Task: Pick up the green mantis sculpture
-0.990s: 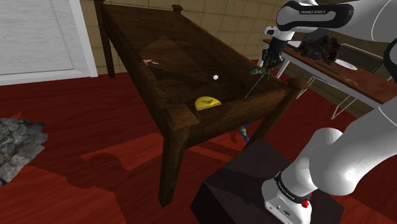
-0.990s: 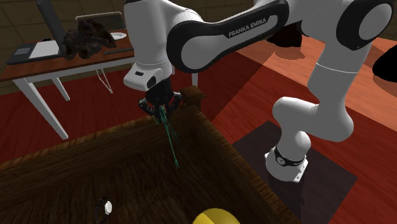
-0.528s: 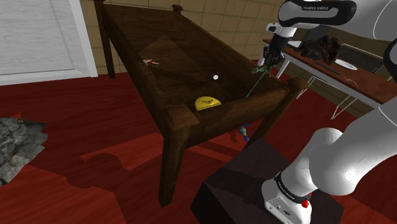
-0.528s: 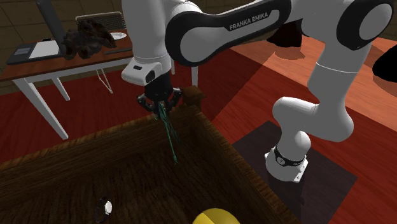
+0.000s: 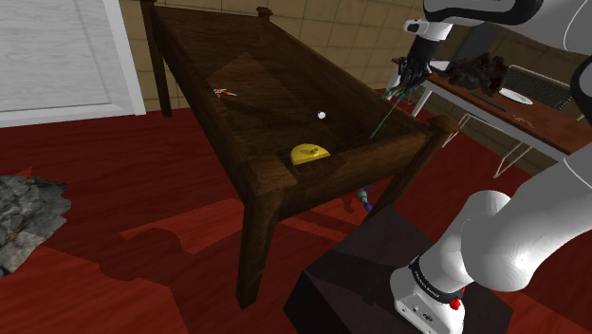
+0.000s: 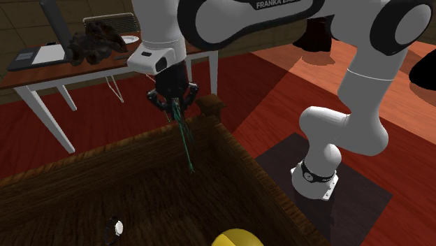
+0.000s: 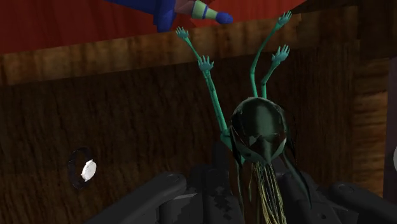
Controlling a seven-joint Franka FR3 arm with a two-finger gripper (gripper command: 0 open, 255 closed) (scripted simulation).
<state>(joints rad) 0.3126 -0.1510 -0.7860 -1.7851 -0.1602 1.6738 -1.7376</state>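
Tool (image 6: pixel 173 105) has risen w/ the arm since 1 s ago. You see it pinching the green mantis (image 6: pixel 186 143), which hangs below it, long axis approx. vertical, legs pointing down at the desk (image 5: pixel 285 176).

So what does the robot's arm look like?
The arm is fat, round and shiny white, with dark bands at its joints and white FRANKA EMIKA lettering on one of them. Its gripper is all black, with two fingers.
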